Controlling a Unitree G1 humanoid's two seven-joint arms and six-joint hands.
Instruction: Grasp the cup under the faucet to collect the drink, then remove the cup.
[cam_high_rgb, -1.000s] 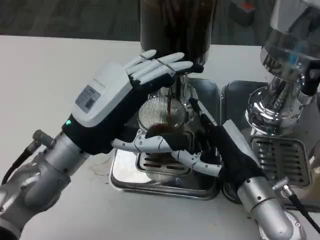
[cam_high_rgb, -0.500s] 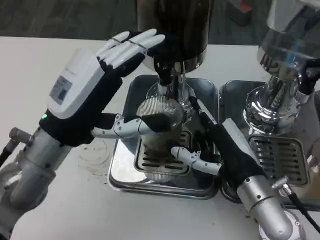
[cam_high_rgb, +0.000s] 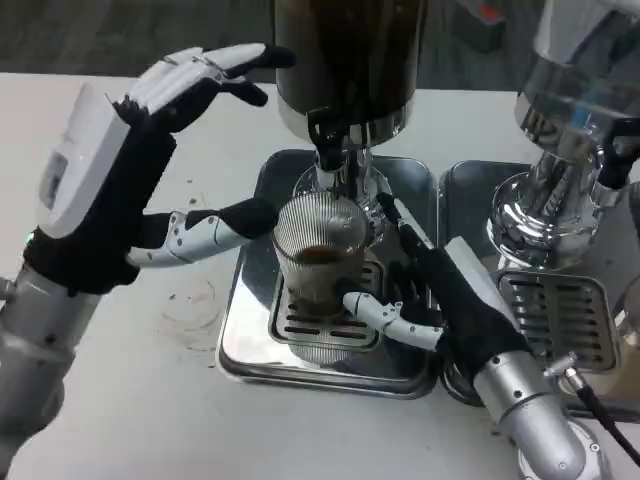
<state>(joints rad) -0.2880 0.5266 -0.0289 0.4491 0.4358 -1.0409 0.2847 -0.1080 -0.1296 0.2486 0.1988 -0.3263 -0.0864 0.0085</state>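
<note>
A ribbed glass cup (cam_high_rgb: 318, 250) with a little dark drink in it stands on the grate of the metal drip tray (cam_high_rgb: 250, 340), right under the faucet (cam_high_rgb: 330, 140) of the dark dispenser (cam_high_rgb: 350, 50). My right hand (cam_high_rgb: 440, 300) stands open at the cup's right, thumb across its lower front and fingers along its far side. My left hand (cam_high_rgb: 110, 190) hovers to the left of the cup with fingers spread. Its thumb reaches toward the cup's left wall. No drink runs from the faucet.
A second chrome dispenser (cam_high_rgb: 570, 150) stands at the right over its own drip tray (cam_high_rgb: 560, 310), close behind my right forearm. Faint drink stains (cam_high_rgb: 190, 300) mark the white table to the left of the tray.
My left hand has come off the faucet and drawn back up and to the left. The dark stream into the cup has stopped. My right hand stays by the cup.
</note>
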